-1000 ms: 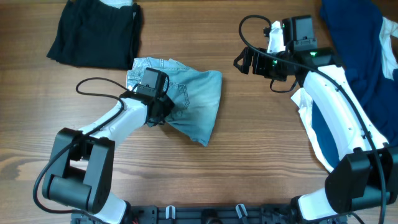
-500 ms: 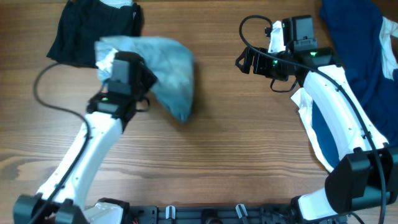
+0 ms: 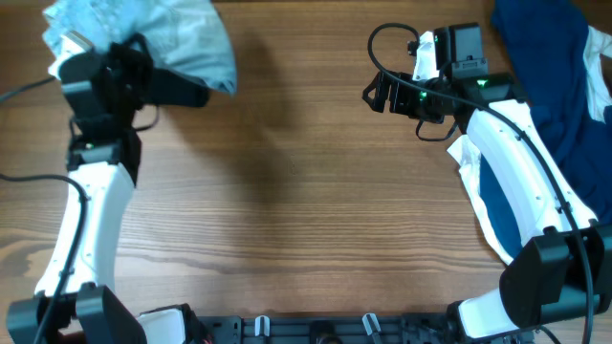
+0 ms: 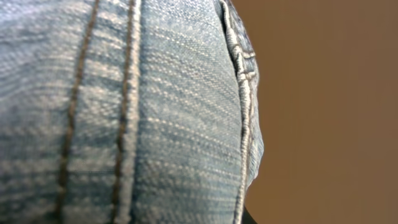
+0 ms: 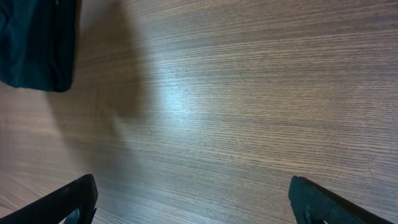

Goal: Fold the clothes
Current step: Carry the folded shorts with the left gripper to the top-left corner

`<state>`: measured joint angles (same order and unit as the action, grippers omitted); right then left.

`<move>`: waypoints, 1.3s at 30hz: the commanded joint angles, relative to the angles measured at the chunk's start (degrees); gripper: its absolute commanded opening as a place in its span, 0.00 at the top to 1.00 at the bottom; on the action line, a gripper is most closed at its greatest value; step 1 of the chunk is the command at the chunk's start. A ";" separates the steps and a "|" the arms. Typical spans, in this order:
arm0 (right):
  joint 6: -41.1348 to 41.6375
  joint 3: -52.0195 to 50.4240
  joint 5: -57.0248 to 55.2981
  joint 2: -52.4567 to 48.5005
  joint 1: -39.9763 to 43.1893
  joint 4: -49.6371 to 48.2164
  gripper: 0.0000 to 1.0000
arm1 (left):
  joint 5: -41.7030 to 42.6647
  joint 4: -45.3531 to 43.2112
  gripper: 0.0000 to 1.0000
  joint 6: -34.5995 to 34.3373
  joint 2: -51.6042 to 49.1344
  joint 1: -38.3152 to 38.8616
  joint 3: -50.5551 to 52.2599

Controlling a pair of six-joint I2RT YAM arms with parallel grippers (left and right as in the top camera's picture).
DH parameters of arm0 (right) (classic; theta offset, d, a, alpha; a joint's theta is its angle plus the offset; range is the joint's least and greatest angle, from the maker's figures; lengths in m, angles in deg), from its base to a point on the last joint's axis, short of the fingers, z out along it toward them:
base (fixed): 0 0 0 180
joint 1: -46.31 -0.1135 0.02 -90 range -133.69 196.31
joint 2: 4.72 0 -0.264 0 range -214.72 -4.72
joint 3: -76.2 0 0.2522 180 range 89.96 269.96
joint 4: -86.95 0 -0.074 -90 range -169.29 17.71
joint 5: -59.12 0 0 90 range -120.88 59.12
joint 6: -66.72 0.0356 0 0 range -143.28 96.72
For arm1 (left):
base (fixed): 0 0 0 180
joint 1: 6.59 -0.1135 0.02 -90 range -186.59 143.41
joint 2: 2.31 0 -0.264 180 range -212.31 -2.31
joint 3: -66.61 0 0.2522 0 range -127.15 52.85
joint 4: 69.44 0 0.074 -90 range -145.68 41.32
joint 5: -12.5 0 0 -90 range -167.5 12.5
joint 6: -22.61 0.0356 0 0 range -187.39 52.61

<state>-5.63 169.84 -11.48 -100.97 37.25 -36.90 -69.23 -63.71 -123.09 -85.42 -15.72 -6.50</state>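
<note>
Overhead, the left pincer is at the desk's far-left corner, pinching the denim shorts, which hang bunched above the wood. The right pincer hovers near the far edge, and a navy garment lies at the far-right corner.

At the left wrist, we see stitched denim filling most of the frame, with the fingers hidden.

At the right wrist, the pincer is spread wide and empty over bare wood, with a black garment at the upper left.
</note>
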 commanded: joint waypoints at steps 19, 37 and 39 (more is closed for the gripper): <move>-1.20 1.18 -2.08 1.01 0.09 1.46 0.00 | -39.32 -28.30 0.96 -4.44 -22.47 4.15 -11.21; -2.40 1.18 -2.05 1.01 0.09 2.80 0.01 | -39.63 -28.13 0.96 -6.49 -41.42 4.90 -30.23; -2.23 1.18 -2.05 1.01 0.09 2.43 0.01 | -39.60 -26.36 0.96 -6.51 -41.55 5.38 -30.23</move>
<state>-7.12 169.84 -12.94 -100.97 37.25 -33.93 -107.54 -90.09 -129.65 -127.30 -11.13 -33.67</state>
